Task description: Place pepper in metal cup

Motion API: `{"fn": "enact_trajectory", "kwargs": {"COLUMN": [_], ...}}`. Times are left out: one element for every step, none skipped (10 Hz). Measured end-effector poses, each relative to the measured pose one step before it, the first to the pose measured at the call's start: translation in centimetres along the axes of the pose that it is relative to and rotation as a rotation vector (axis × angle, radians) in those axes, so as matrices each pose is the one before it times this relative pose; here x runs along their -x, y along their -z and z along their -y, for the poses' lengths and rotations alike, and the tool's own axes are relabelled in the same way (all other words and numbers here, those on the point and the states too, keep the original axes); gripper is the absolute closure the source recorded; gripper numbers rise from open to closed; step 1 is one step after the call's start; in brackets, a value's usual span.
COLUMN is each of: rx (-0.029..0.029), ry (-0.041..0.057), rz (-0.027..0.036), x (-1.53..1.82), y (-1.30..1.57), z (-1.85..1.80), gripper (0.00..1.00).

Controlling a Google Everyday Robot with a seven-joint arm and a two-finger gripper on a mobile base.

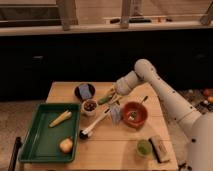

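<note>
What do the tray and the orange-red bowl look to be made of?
Tray: likely plastic, uniform green, matte. Orange-red bowl: plastic or glazed ceramic, slight sheen; unclear which. The gripper, shut on the pepper, is above the table beside the bowl.

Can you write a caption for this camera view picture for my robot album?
Robot's pincer holds a green pepper above the wooden table, near the orange-red bowl.

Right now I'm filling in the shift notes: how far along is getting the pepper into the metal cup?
Done: the pincer is shut on the green pepper and holds it above the wooden table, near the dark bowl. In hand: carrying it. Left: lowering it into the metal cup, which stands below and to the left of the pepper, then letting go.
</note>
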Motion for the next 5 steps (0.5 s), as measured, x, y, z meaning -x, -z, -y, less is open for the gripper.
{"fn": "enact_trajectory", "kwargs": {"rx": [0.00209,-0.01651,-0.01993,-0.01969,-0.01946], "ry": [0.00151,-0.00321,-0.00743,-0.00569,-0.00192], "rz": [0.00871,-0.00606,-0.00293,-0.00262,-0.00212], "x": [-0.073,-0.168,-0.417,-0.385,-0.114], "y": [-0.173,0.348,0.723,0.556,0.36], "z": [-0.132,0.274,0.309,0.304,0.58], "gripper": [0.99,0.99,0.99,0.99,0.99]}}
